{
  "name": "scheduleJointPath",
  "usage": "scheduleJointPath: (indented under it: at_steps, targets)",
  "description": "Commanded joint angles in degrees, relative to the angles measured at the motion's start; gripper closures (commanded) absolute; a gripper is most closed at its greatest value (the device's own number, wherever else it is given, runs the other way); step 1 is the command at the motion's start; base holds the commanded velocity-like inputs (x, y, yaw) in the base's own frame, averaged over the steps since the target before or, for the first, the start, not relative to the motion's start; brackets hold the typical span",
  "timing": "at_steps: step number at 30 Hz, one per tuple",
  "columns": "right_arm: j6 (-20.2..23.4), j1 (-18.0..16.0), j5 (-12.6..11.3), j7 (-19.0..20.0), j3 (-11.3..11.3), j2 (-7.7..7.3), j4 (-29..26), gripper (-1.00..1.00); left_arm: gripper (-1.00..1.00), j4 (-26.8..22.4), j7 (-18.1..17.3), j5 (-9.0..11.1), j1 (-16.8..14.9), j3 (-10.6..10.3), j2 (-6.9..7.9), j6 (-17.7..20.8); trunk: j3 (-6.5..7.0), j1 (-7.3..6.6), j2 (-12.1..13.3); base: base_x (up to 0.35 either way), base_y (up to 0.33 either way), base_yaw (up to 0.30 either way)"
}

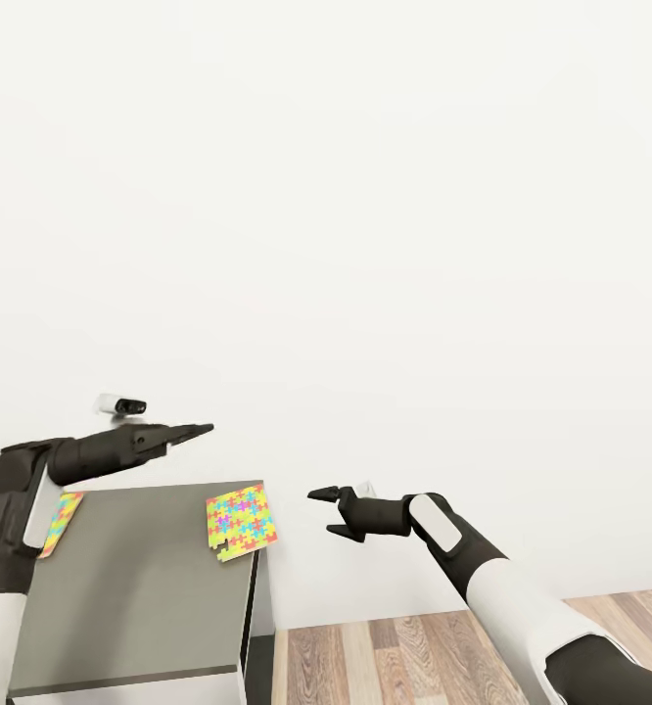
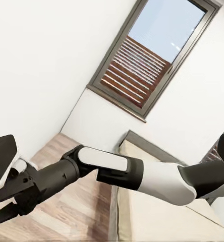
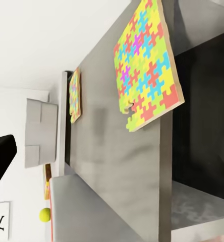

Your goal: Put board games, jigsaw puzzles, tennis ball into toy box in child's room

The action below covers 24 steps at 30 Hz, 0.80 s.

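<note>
Two jigsaw puzzles lie on the dark grey desk top (image 1: 140,587). One (image 1: 238,522) overhangs the desk's far right corner; the other (image 1: 62,519) is half hidden behind my left arm. My left gripper (image 1: 204,429) hovers above the desk's far edge, fingers apart and empty. Off the desk's right side, my right gripper (image 1: 326,512) is open in the air, level with the corner puzzle. The right wrist view shows both puzzles (image 3: 145,65) (image 3: 74,96), the pale grey toy box (image 3: 41,128), a tennis ball (image 3: 45,215) and the edge of an orange board game (image 3: 47,182).
A plain white wall stands close behind the desk. Wood-plank floor (image 1: 414,656) lies to the desk's right. Shown in the left wrist view are my right arm (image 2: 117,174), the beige bed (image 2: 157,217) and a window with brown slats (image 2: 142,55).
</note>
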Motion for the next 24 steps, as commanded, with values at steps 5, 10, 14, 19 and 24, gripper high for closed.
scheduleJointPath:
  at_steps: [5,10,14,19,24]
  targets:
    - [0.0,-0.1,0.5,0.2,0.4,0.42,-0.1,-1.00,-1.00,5.0,-0.2,-5.3,-4.7,-3.9,-0.09,0.6,-0.07,0.00,0.0,0.000,0.000,0.000]
    - [-0.4,-0.1,0.5,0.1,0.6,0.85,-0.1,-1.00,-1.00,8.2,-0.2,-7.2,-5.6,-4.8,-0.06,0.6,-0.07,0.00,0.0,0.000,0.000,0.000]
    - [-0.7,-0.1,0.5,0.5,0.6,0.74,-0.4,-1.00,-1.00,9.7,-0.2,-7.4,-5.7,-4.8,0.07,0.6,-0.07,0.00,0.0,0.000,0.000,0.000]
    - [-0.8,-0.1,0.5,0.3,0.6,0.90,-0.6,-1.00,-1.00,10.2,-0.2,-7.4,-5.8,-5.1,-0.10,0.6,-0.07,0.00,0.0,0.000,0.000,0.000]
    - [-0.8,-0.1,0.5,0.0,0.5,0.94,-0.6,-1.00,-1.00,10.3,-0.2,-7.3,-5.8,-4.9,0.03,0.6,-0.07,0.00,0.0,0.000,0.000,0.000]
